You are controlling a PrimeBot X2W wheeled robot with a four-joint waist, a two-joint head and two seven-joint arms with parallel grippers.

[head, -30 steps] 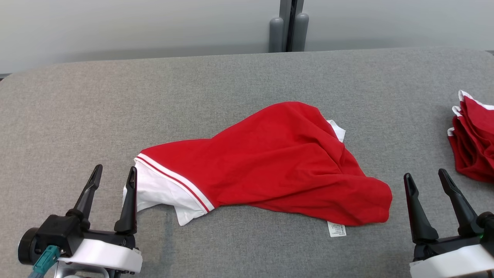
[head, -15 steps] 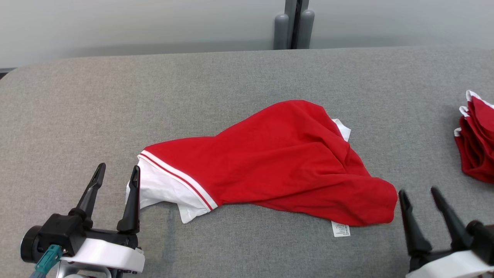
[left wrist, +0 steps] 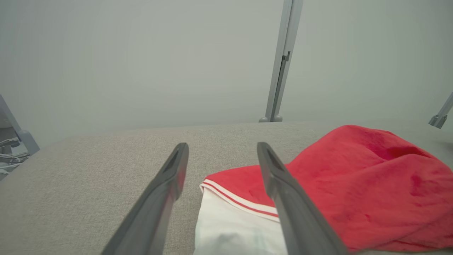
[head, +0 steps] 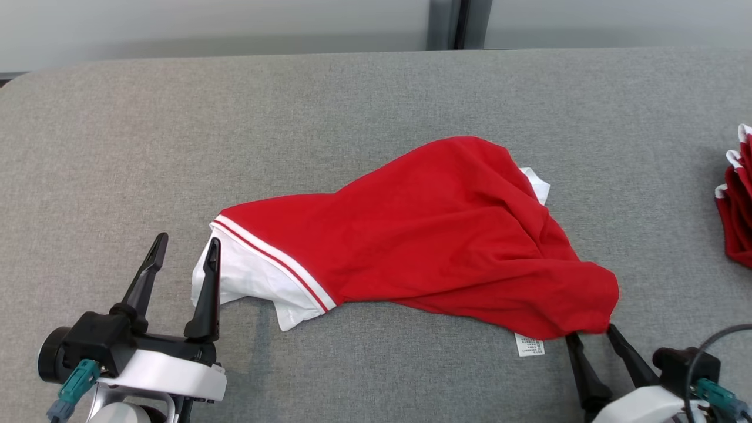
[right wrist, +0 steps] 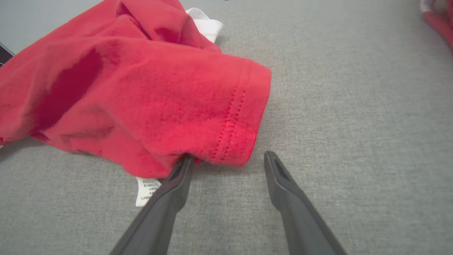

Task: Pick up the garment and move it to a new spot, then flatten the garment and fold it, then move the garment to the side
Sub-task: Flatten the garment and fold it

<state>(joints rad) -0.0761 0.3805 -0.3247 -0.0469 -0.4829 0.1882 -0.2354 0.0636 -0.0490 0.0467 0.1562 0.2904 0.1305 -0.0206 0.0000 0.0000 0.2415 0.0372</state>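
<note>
Pale grey wall (head: 235, 23) behind, with an upright post (head: 443, 23) at the far edge.

Grey cloth-covered desk (head: 376, 94), broad, rounded at the corners.

Red shirt (head: 435, 235), crumpled, lying on the middle of the desk, unlifted. White end with red-striped band (head: 247, 282) toward the left, stitched red hem (right wrist: 230, 117) toward the right.

Heap of further red-and-white clothes (head: 737, 200) at the desk's right edge, well apart from the shirt.

Left pincer (head: 188, 241): fingers apart, well above the desk at the white end, not touching the cloth.

Right pincer (head: 590, 333): fingers apart, one tip tucked at the underside of the red hem, the other over bare desk just beside it.

Small white label (head: 529, 345) sticking out from under the shirt, near the right pincer.

Step in hand, by judgement: the first, picking up; approach to the grasp, nothing clamped yet.

Next move, likely: right pincer a little further in to bring the hem between both fingers, then closing on it and lifting that end, left staying open by the white end. Flattening, folding and setting aside all yet to do.
</note>
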